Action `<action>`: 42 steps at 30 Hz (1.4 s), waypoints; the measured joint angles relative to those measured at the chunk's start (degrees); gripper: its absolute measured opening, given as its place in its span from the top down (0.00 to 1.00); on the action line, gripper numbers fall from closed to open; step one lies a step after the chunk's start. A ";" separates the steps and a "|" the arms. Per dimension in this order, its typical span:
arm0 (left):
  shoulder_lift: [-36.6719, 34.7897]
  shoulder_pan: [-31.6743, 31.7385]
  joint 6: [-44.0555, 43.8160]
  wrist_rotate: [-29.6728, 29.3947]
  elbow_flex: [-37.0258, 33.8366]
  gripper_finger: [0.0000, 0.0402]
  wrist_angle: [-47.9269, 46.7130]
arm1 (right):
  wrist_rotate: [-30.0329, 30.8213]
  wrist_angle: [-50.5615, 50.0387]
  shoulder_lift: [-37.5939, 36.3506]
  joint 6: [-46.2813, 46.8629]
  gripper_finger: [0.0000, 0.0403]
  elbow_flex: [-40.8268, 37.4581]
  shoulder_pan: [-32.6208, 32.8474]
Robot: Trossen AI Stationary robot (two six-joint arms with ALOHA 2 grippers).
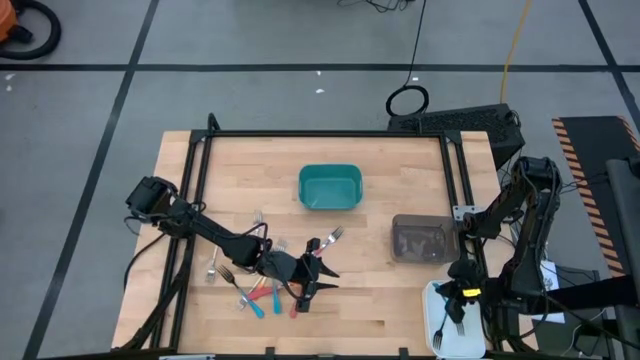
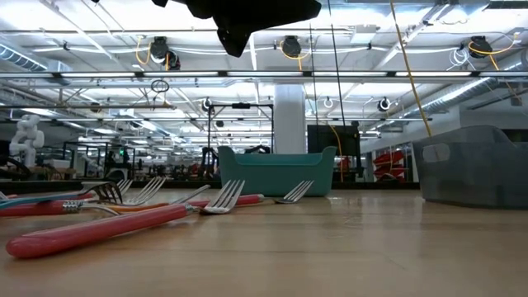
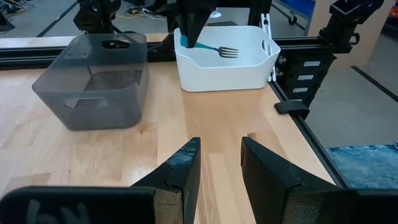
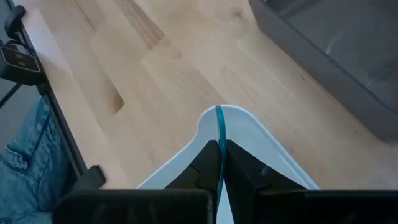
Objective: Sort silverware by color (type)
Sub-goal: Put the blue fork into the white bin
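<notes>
Several forks (image 1: 255,285) with red, orange and teal handles lie flat in a loose pile on the wooden table, left of centre; the low view shows a red-handled one (image 2: 91,231) nearest. My left gripper (image 1: 322,275) hovers just right of the pile, open, with nothing between its fingers (image 3: 221,168). My right gripper (image 1: 458,305) is over the white bin (image 1: 438,325) at the table's near right corner, shut on a teal-handled fork (image 3: 217,50). My right gripper pinches the teal fork's handle (image 4: 218,127) between its two fingers, the handle seen edge-on in the wrist view. The fingers slant down from above. The fork sticks out past the fingertips, its tines (image 3: 229,52) over the inside of the white bin (image 3: 249,56).
A teal bin (image 1: 330,187) stands at the table's far middle and a grey see-through bin (image 1: 423,240) at the right, beside the white bin. A black frame rail (image 1: 330,134) borders the table. Bare wood lies between the pile and the grey bin.
</notes>
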 joint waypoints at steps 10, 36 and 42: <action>0.00 0.00 0.00 0.00 0.00 0.72 0.00 | -2.85 0.42 0.05 -2.88 0.97 -0.02 -1.76; -0.02 0.15 0.48 0.00 -0.02 0.72 1.27 | -15.26 4.66 -4.48 -13.06 0.97 -0.02 -13.70; -0.02 0.15 0.28 0.00 -0.02 0.72 1.16 | -17.95 4.71 -4.48 -13.06 0.97 -0.02 -14.21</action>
